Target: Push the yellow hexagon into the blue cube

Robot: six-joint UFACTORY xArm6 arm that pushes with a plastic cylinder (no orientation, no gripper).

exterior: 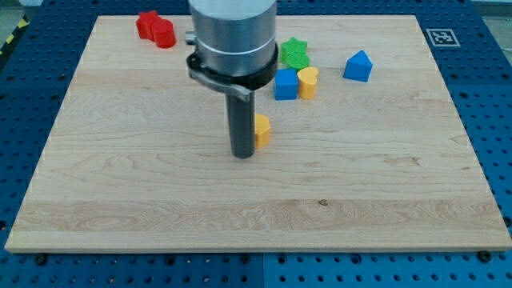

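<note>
The yellow hexagon (262, 130) lies near the board's middle, partly hidden behind my rod. My tip (242, 155) rests on the board right against the hexagon's left side, slightly below it. The blue cube (286, 84) sits above and to the right of the hexagon, a short gap away. A yellow heart-shaped block (308, 82) touches the cube's right side.
A green star-shaped block (294, 52) sits just above the blue cube. A blue triangular block (358, 66) lies at the upper right. Two red blocks (155, 28) sit at the upper left. The wooden board (120, 200) has an edge near the view's bottom.
</note>
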